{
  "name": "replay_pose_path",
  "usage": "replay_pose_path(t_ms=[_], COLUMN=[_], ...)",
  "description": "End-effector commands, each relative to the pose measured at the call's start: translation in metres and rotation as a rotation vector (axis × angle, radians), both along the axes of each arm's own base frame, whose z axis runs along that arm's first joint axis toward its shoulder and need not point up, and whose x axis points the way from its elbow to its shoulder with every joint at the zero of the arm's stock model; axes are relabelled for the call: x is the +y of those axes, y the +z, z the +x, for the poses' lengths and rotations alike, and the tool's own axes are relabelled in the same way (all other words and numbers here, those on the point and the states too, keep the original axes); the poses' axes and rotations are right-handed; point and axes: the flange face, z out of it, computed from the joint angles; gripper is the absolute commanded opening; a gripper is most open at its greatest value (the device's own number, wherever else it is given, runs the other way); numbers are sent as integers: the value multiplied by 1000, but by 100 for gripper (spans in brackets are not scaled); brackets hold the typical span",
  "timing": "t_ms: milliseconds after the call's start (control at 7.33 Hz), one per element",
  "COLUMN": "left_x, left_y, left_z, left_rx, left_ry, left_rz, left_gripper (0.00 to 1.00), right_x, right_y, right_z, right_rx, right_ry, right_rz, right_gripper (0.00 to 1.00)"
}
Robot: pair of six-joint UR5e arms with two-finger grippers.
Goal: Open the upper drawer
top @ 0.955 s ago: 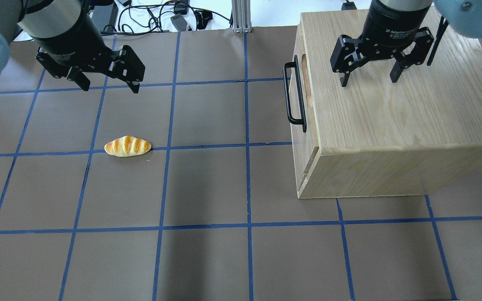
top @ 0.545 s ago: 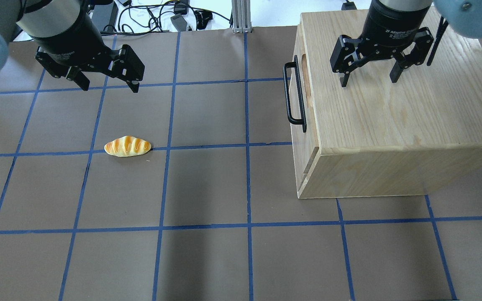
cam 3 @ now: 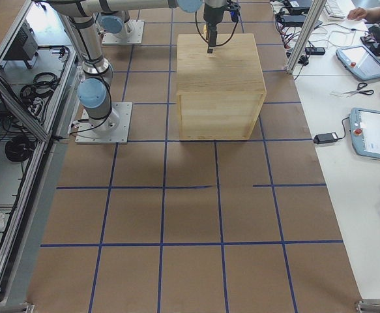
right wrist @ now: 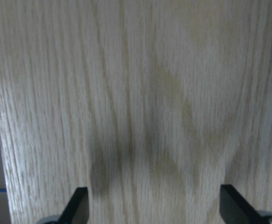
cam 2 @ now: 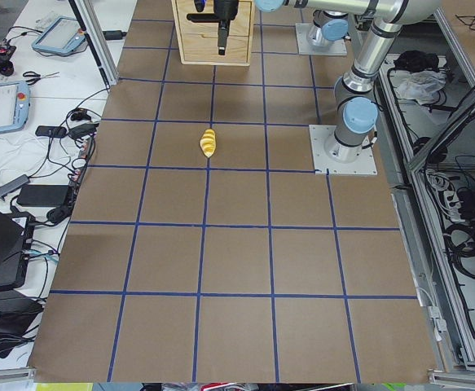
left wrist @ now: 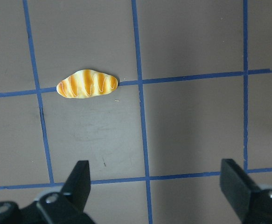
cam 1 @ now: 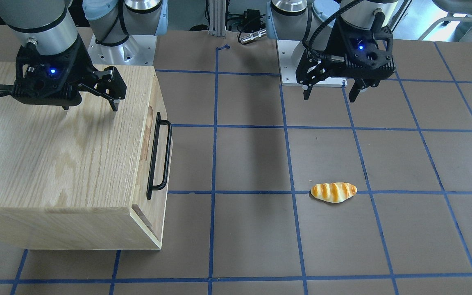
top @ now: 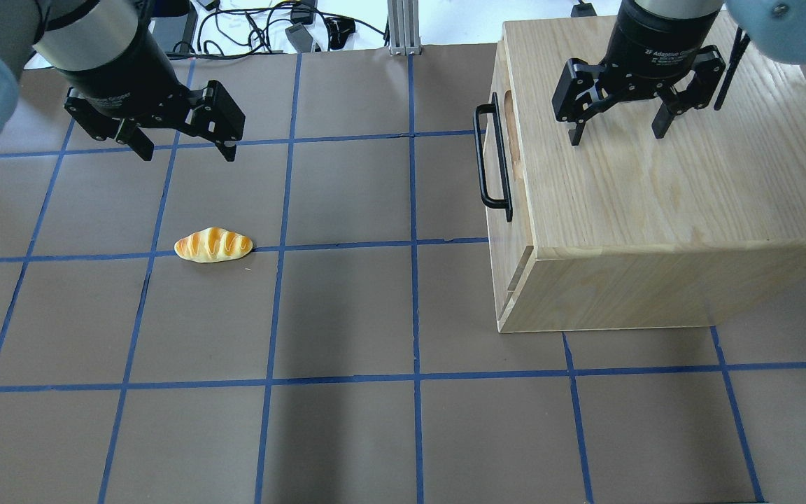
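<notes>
The upper drawer is closed in the oak cabinet. Its front faces the table's middle and carries a black bar handle and an oblong slot. The handle also shows in the front-facing view. My right gripper is open and empty, hovering over the cabinet's top, behind the drawer front; its wrist view shows mostly wood grain. My left gripper is open and empty above the table, far left of the handle.
A toy bread roll lies on the brown mat in front of my left gripper and shows in the left wrist view. Cables and a metal post sit at the far edge. Blue tape lines grid the mat.
My left gripper has shifted slightly forward and to the right. The right gripper, drawer and bread roll have not moved.
</notes>
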Motion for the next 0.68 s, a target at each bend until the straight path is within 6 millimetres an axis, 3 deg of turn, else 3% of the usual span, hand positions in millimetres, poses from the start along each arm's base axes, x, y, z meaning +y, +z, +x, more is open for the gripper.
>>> replay_pose_path(t_ms=[0,545], left_x=[-3,-7], left_y=[-4,-3], left_z=[3,3], left_rx=[-7,6], left_ry=[7,41], left_rz=[10,5], left_gripper=[100,100], right_x=[0,0], right_y=[-1,0], right_z=[-1,0], right_rx=[0,0], right_ry=[0,0], right_rz=[2,0], right_gripper=[100,100])
